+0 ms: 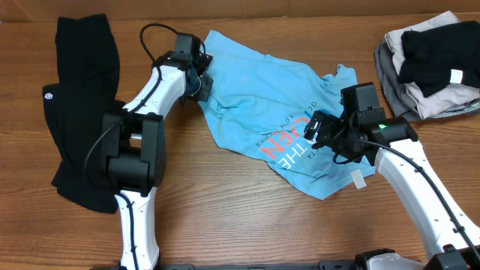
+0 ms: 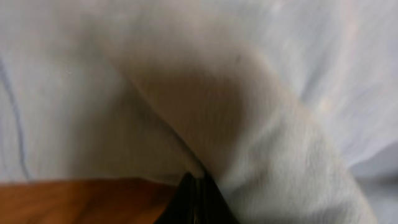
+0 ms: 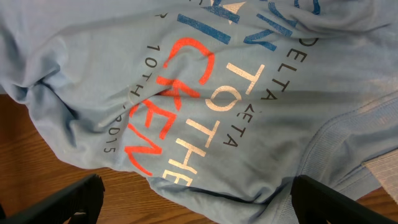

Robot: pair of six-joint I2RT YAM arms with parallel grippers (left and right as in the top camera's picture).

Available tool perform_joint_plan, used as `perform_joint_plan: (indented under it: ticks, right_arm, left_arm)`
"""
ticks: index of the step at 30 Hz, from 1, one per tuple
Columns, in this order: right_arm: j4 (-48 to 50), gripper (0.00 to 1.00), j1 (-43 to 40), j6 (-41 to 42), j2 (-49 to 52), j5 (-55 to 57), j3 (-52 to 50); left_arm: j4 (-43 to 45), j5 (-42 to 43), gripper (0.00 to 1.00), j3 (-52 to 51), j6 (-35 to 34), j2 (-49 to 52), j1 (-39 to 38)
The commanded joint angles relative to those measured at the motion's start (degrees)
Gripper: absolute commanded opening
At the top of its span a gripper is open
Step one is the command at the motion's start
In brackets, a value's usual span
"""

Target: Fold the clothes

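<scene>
A wooden surface [image 1: 247,217] seen from above, with two white robot arms reaching in from the front edge. One light blue T-shirt [image 1: 255,97] lies crumpled and slanted across the middle, its red and white lettering [image 1: 289,146] facing up near its lower right part. One long black garment [image 1: 82,90] stretches down the far left, with the left arm crossing over its right edge. A small white round logo [image 1: 47,94] shows on its left side. One pile [image 1: 431,64] of grey, black and beige clothes sits at the back right corner, well apart from the T-shirt.

The left gripper [image 1: 201,81] is pinched closed on a fold at the T-shirt's upper left edge. The right gripper [image 1: 319,131] hangs over the lettering with its fingers spread wide, holding nothing.

Bare wood shows along the front between the arms, and between the T-shirt and the pile.
</scene>
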Motion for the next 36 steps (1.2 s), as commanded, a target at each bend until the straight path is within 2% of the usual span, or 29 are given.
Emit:
perform_joint_plan:
  ticks: [1, 4, 11, 15, 22, 30, 36]
  right_arm:
    - [0.5, 1.0, 0.3, 0.2, 0.0, 1.0, -0.4]
    - [0.4, 1.0, 0.3, 0.2, 0.0, 1.0, -0.4]
    - [0.3, 1.0, 0.3, 0.0, 0.0, 1.0, -0.4]
    - [0.1, 1.0, 0.3, 0.0, 0.0, 1.0, -0.4]
    - [0.0, 1.0, 0.3, -0.2, 0.0, 0.9, -0.4]
    - [0.8, 1.0, 0.3, -0.2, 0.1, 0.9, -0.5]
    - [-0.8, 1.0, 0.3, -1.5, 3.4, -0.9, -0.6]
  left_arm:
    - [-6.1, -11.3, 0.04, -1.1, -0.8, 1.9, 0.2]
    - [-12.7, -13.5, 0.04, -1.1, -2.1, 1.9, 0.7]
    - [-26.7, -14.1, 0.04, -1.1, -12.9, 1.9, 3.3]
    - [-31.6, -13.0, 0.04, -1.1, -13.7, 1.9, 4.5]
    - [-33.6, -9.6, 0.04, 0.3, -12.6, -0.7, 4.9]
    - [-30.3, 1.0, 0.04, 7.5, -7.6, -7.1, 4.6]
    - [-32.5, 7.4, 0.04, 15.0, -4.5, -9.5, 4.3]
